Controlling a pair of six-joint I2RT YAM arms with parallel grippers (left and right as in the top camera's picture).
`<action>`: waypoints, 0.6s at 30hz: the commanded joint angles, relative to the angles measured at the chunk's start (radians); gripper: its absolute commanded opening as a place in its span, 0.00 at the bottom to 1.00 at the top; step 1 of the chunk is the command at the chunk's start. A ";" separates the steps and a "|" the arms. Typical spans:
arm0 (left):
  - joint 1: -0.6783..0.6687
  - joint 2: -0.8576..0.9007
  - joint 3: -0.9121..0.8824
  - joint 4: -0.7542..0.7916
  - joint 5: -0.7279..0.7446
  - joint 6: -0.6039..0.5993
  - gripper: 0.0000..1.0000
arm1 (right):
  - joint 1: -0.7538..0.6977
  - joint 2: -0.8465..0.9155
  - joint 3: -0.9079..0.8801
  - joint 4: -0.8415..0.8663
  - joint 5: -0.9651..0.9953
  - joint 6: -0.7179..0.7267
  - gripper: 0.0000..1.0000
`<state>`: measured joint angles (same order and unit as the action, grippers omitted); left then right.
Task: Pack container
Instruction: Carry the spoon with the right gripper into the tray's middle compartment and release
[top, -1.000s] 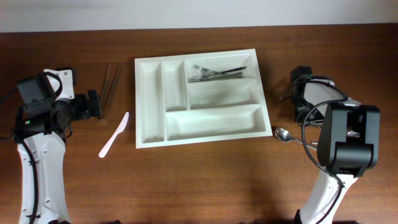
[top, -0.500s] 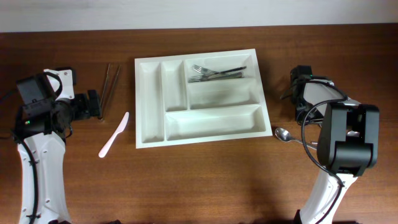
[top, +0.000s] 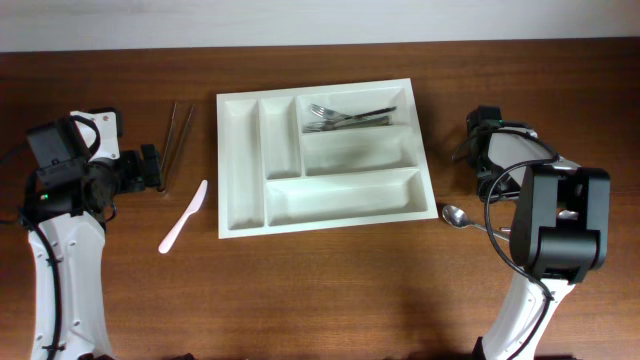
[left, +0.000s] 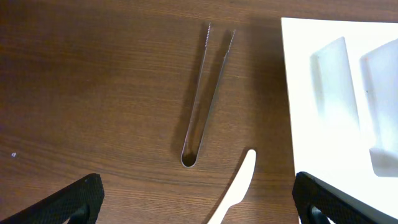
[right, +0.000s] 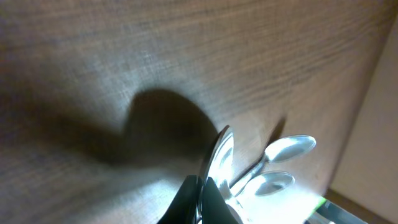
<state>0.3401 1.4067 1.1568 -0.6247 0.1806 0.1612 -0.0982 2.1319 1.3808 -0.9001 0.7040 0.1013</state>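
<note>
The white container lies mid-table, with several forks in its top right compartment; its left edge shows in the left wrist view. My left gripper hangs open over the wood, its fingertips wide apart around metal tongs and a white plastic knife. My right gripper is shut on the thin edge of a spoon. Two more spoons lie just beyond it. From overhead, one spoon bowl pokes out beside the right arm, which hides the gripper.
The tongs and the knife lie left of the container. The bulky right arm stands over the spoons near the right table edge. Cables run by the right arm's base.
</note>
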 joint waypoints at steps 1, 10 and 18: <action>0.003 0.003 0.020 0.003 0.014 0.013 0.99 | 0.021 0.016 0.068 -0.037 0.050 0.010 0.04; 0.003 0.003 0.020 0.003 0.014 0.013 0.99 | 0.117 -0.011 0.360 -0.210 0.053 0.008 0.04; 0.003 0.003 0.020 0.003 0.014 0.013 0.99 | 0.312 -0.046 0.585 -0.228 0.035 -0.142 0.04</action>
<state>0.3401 1.4067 1.1568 -0.6247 0.1802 0.1612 0.1207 2.1365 1.8999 -1.1259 0.7311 0.0257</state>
